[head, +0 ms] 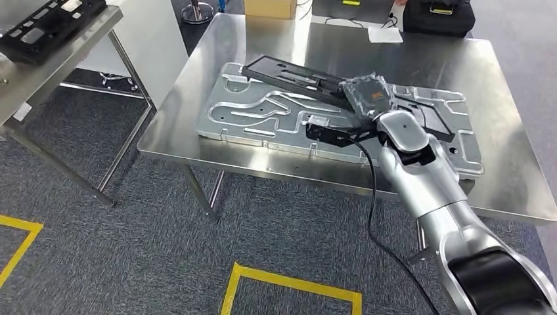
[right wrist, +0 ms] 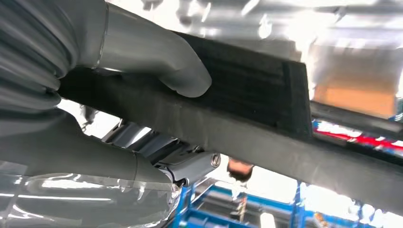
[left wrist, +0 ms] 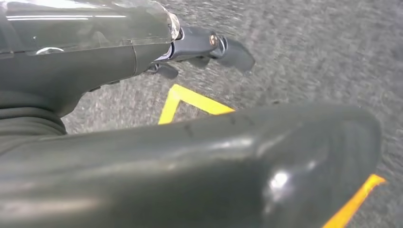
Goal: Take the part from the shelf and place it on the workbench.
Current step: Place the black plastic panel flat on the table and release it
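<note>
The right hand [head: 369,98] is clamped on the long flat black plastic part [head: 295,77], thumb [right wrist: 157,57] pressed on one face and darker fingers [right wrist: 190,164] under the other, as the right wrist view shows plainly; in the head view the part lies slanted across the big silver stamped metal plate [head: 263,115] that sits on the steel workbench [head: 315,46], its left end raised above the plate, higher than its right end; whether that right end touches the plate I cannot tell.

The left hand [left wrist: 204,47] hangs over the grey carpet [left wrist: 309,52] beside a yellow floor marking [left wrist: 190,102]; its fingers hold nothing, though I cannot tell whether they are curled or spread.

What could go wrong, as I judge it: the part is gripped near its middle, so if the hand lets go while the left end is up, the part may drop, bounce on the ribbed plate and slide toward the near edge of the bench; the raised ridges of the plate could also catch the low end and twist the part in the fingers; the black cable [head: 372,197] trailing from the wrist runs near the bench's near edge and might snag there as the arm pulls away; on the far left, a second black slotted part [head: 46,23] waits on the steel shelf [head: 39,72].
</note>
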Robot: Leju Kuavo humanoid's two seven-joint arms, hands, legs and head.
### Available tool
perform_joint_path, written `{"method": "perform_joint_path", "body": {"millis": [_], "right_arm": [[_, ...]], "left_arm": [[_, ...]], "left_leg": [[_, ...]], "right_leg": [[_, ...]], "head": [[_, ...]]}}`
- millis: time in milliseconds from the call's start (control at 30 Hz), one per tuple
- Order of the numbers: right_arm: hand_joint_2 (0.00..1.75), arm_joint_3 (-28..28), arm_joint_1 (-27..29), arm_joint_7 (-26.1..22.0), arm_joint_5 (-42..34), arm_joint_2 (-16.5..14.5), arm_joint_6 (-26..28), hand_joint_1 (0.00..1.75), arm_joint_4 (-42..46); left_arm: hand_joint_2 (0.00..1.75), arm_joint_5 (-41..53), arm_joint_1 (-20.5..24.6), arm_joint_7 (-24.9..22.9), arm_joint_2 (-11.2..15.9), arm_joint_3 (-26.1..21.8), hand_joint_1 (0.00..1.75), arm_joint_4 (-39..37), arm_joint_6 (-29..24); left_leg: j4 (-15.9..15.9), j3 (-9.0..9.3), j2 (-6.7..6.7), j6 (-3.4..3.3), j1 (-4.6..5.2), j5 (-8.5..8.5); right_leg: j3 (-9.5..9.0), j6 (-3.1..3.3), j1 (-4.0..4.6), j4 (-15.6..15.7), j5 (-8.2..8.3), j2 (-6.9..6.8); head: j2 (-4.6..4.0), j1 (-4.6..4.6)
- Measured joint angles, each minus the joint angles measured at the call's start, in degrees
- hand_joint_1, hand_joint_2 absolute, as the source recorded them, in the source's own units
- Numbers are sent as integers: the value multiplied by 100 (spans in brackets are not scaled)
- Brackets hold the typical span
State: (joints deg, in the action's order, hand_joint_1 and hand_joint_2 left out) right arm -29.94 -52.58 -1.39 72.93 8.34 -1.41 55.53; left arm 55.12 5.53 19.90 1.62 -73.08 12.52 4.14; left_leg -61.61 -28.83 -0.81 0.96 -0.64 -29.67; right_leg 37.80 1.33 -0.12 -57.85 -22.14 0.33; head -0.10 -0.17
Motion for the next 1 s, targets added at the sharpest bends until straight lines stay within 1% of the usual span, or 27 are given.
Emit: {"method": "perform_joint_path", "body": {"millis": [33,67,100,133,167,200,233,267,300,333,367,400,467,500,533,600,633,667,700,733,767,800,833,867,933,967,1000], "right_arm": [[175,-57,-51,-21,15,1,-16,175,-24],[175,-122,-85,-40,27,1,-38,175,-54],[175,-185,-92,-59,38,2,-56,175,-84],[175,-240,-79,-80,45,3,-70,175,-113],[175,-289,-59,-97,49,4,-74,175,-143],[175,-331,-43,-111,53,5,-74,175,-172],[175,-368,-33,-121,54,7,-72,175,-196],[175,-403,-24,-121,54,8,-71,175,-219],[175,-437,-11,-122,53,13,-67,175,-243],[175,-468,6,-122,53,18,-64,175,-263],[175,-497,29,-124,52,24,-61,175,-279],[175,-522,44,-128,49,31,-58,175,-289],[175,-545,49,-135,39,43,-53,175,-286],[131,-550,41,-137,32,51,-49,131,-284],[87,-554,38,-142,27,56,-45,87,-283],[0,-572,81,-160,19,63,-35,0,-295],[0,-585,129,-168,19,64,-26,0,-305],[0,-601,186,-175,19,66,-17,0,-318],[0,-617,239,-178,19,67,-8,0,-329],[0,-635,276,-182,19,67,-1,0,-336],[0,-651,297,-185,19,67,9,0,-339],[0,-665,307,-188,19,67,22,0,-343],[0,-678,309,-189,20,66,33,0,-347],[0,-690,314,-189,20,60,43,0,-350],[0,-713,320,-189,21,47,49,0,-353],[0,-721,317,-189,21,42,50,0,-352],[0,-724,307,-188,21,38,51,0,-348]], "left_arm": [[0,3,1,25,2,-3,0,0,15],[0,14,1,61,2,-5,0,0,38],[0,31,-4,100,3,-7,0,0,61],[0,48,-12,132,3,-7,0,0,77],[0,64,-22,153,1,-7,0,0,85],[0,73,-33,166,-2,-7,0,0,85],[0,78,-45,174,-4,-7,0,0,83],[0,80,-60,180,-4,-7,0,0,80],[0,81,-76,188,-1,-7,0,0,78],[0,82,-93,195,4,-7,0,0,77],[0,79,-106,204,8,-7,0,0,76],[0,74,-107,213,10,-7,0,0,75],[0,68,-77,222,7,-7,0,0,71],[44,67,-55,226,4,-7,0,0,73],[87,66,-37,235,1,-7,0,0,77],[175,66,-17,266,-5,-7,0,0,84],[175,76,-15,285,-10,-7,0,0,78],[131,86,-19,307,-15,-7,0,0,74],[87,82,-27,333,-19,-7,0,0,84],[44,62,-34,362,-26,-7,0,0,106],[0,31,-40,390,-32,-7,0,0,137],[0,-3,-40,415,-38,-10,0,0,161],[0,-22,-35,430,-42,-13,0,0,167],[0,-28,-30,438,-43,-15,0,0,161],[0,-34,-23,441,-48,-20,0,0,146],[0,-38,-22,441,-50,-24,0,0,143],[0,-45,-20,441,-52,-30,0,0,143]], "left_leg": [[-340,-210,14,28,-5,-10],[-709,-466,26,59,-8,-88],[-1014,-723,31,81,-9,-247],[-1199,-938,34,93,-10,-429],[-1235,-1094,35,94,-9,-570],[-1100,-1179,36,78,-6,-580],[-826,-1207,37,46,4,-409],[-452,-1199,38,-5,21,-15],[-70,-1193,33,-55,49,442],[183,-1175,29,-99,72,819],[322,-1166,25,-131,93,1062],[350,-1163,20,-151,107,1103],[364,-1098,27,-198,90,1043],[405,-1056,32,-230,75,1019],[444,-1005,36,-254,59,995],[469,-925,37,-278,44,920],[469,-885,34,-269,35,876],[465,-838,28,-255,23,827],[457,-783,20,-235,10,778],[443,-728,12,-211,-2,726],[425,-682,4,-181,-10,674],[398,-656,-3,-148,-6,629],[372,-652,-9,-114,1,595],[353,-661,-14,-83,9,575],[345,-668,-15,-23,10,557],[326,-666,-5,8,4,530],[235,-691,11,36,-3,460]], "right_leg": [[-84,31,-9,14,-61,4],[-169,54,-8,19,-134,9],[-257,63,-8,20,-211,17],[-355,64,-7,20,-292,24],[-462,62,-7,20,-377,31],[-575,58,-6,20,-466,37],[-691,51,-3,21,-556,40],[-795,42,-1,24,-644,44],[-888,22,9,14,-730,54],[-953,-8,20,6,-807,68],[-998,-46,24,4,-876,84],[-1034,-89,29,6,-933,98],[-1069,-163,15,1,-1036,87],[-1026,-196,9,-105,-1104,70],[-908,-228,-2,-328,-1205,54],[-439,-286,-34,-1060,-1435,37],[-187,-313,-55,-1384,-1484,37],[4,-339,-77,-1553,-1424,36],[91,-363,-100,-1500,-1236,32],[80,-388,-124,-1246,-945,22],[16,-409,-148,-883,-633,3],[-58,-415,-153,-570,-401,-15],[-123,-387,-152,-328,-290,-28],[-152,-345,-139,-212,-271,-33],[-178,-230,-116,-166,-337,-21],[-191,-187,-114,-161,-339,-17],[-216,-142,-118,-150,-347,-18]], "head": [[0,-7],[-1,-11],[-1,-15],[-1,-15],[-1,-14],[-1,-14],[-1,-14],[-1,-13],[-1,-13],[-1,-10],[-1,-11],[-1,-11],[0,-11],[0,-5],[0,-2],[-1,5],[-1,4],[-1,5],[-1,6],[-1,6],[-1,8],[-1,7],[-1,6],[-1,0],[-1,-6],[-1,-9],[-1,-8]]}}
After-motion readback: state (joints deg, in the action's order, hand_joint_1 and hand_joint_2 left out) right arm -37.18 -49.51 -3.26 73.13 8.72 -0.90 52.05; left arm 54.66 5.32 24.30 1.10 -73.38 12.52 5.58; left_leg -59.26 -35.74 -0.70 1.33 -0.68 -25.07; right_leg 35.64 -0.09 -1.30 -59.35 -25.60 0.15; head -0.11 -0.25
